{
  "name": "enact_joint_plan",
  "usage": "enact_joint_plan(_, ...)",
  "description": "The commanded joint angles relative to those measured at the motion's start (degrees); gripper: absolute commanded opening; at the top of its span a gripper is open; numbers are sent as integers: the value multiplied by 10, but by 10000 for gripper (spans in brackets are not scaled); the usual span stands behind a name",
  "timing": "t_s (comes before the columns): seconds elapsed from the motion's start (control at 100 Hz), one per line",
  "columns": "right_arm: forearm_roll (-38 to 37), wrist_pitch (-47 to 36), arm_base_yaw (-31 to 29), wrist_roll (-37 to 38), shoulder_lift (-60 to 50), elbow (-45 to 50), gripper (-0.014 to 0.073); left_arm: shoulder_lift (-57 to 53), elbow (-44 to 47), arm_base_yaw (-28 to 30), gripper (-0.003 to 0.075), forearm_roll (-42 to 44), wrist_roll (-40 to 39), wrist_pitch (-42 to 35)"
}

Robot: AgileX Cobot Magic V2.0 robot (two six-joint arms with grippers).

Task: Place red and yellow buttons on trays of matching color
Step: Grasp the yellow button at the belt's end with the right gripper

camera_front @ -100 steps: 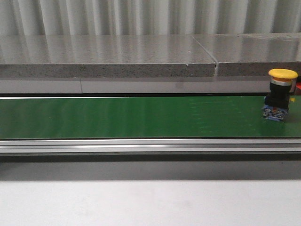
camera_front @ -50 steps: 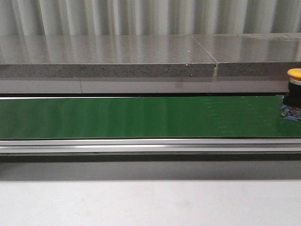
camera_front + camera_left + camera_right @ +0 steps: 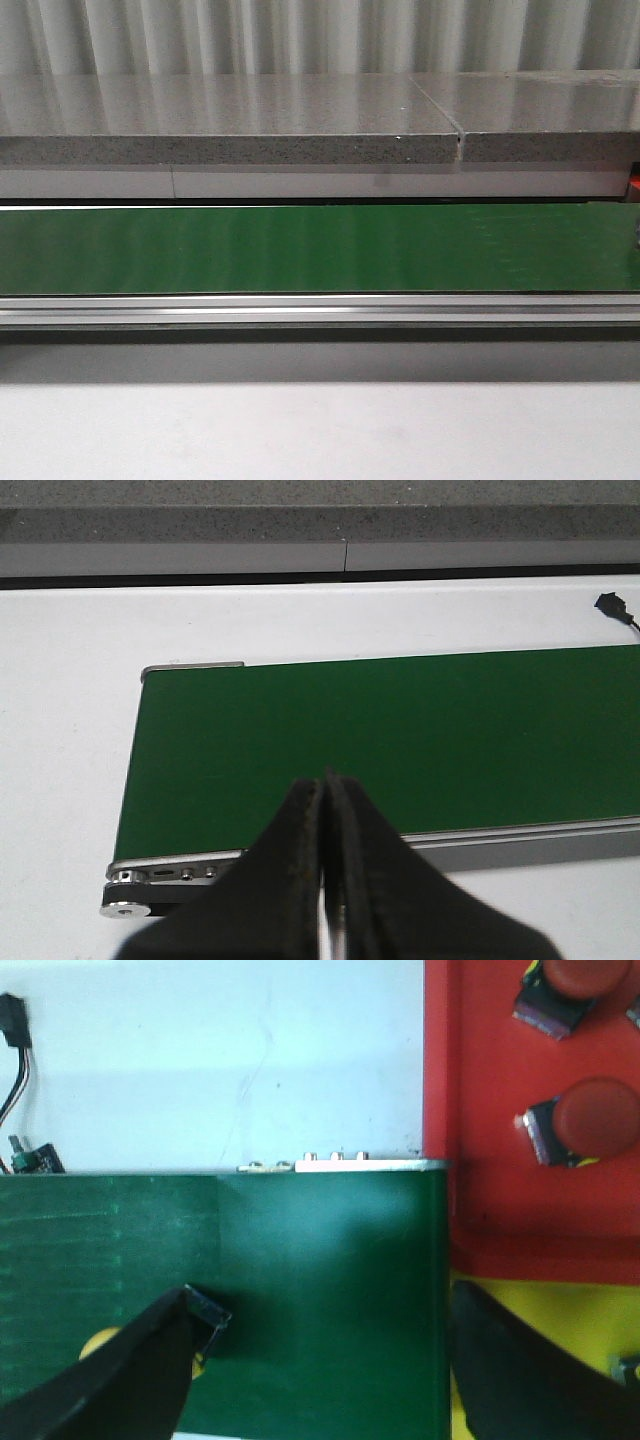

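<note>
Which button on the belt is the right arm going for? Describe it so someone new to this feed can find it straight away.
In the right wrist view, start from the green conveyor belt, whose end meets the red tray. The target is the yellow button on the belt, half hidden behind one finger of the open right gripper. Its cap is yellow, and it alone is on the belt; the red buttons lie on the red tray.

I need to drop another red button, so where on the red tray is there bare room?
In the right wrist view, the red tray is bare along its edge beside the green belt and across the strip bordering the yellow tray. It is crowded where two red buttons stand upright.
</note>
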Motion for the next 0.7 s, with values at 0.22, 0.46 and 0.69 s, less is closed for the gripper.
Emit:
enact_joint_plan(0.22, 10, 26, 28, -11, -84, 99, 532, 0, -14, -5, -20, -15, -1, -40)
enact_joint_plan(0.46, -7, -2, 80, -15, -96, 134, 532, 0, -14, -5, -20, -15, -1, -40)
enact_joint_plan(0.69, -54, -54, 94, -15, -96, 145, 532, 0, -14, -5, -20, -15, -1, -40)
